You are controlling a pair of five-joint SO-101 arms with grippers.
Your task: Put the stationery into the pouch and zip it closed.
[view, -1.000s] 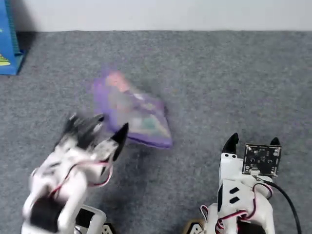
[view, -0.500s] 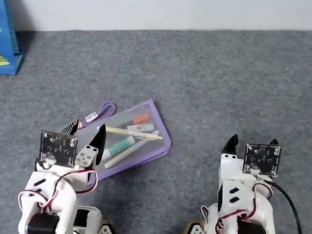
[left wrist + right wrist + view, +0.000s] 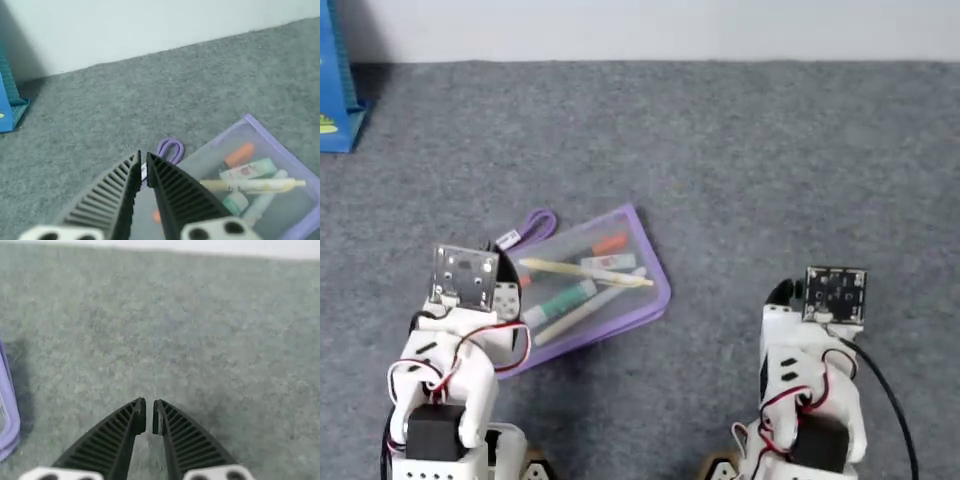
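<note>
The clear purple pouch lies flat on the grey carpet with the stationery inside: a yellow pencil, an orange item and a green and white tube. Its purple pull loop sticks out at the far left corner. My left gripper is shut and hangs over the pouch's near left end, just short of the loop. My right gripper is shut over bare carpet, well to the right of the pouch's edge.
A blue box stands at the far left by the white wall. Open carpet stretches behind and to the right of the pouch. Both arm bases sit at the front edge.
The pouch, a blur in the air beside the left gripper a second ago, now lies flat. The left arm has moved left and down and its fingers have shut. The right gripper has shut too.
</note>
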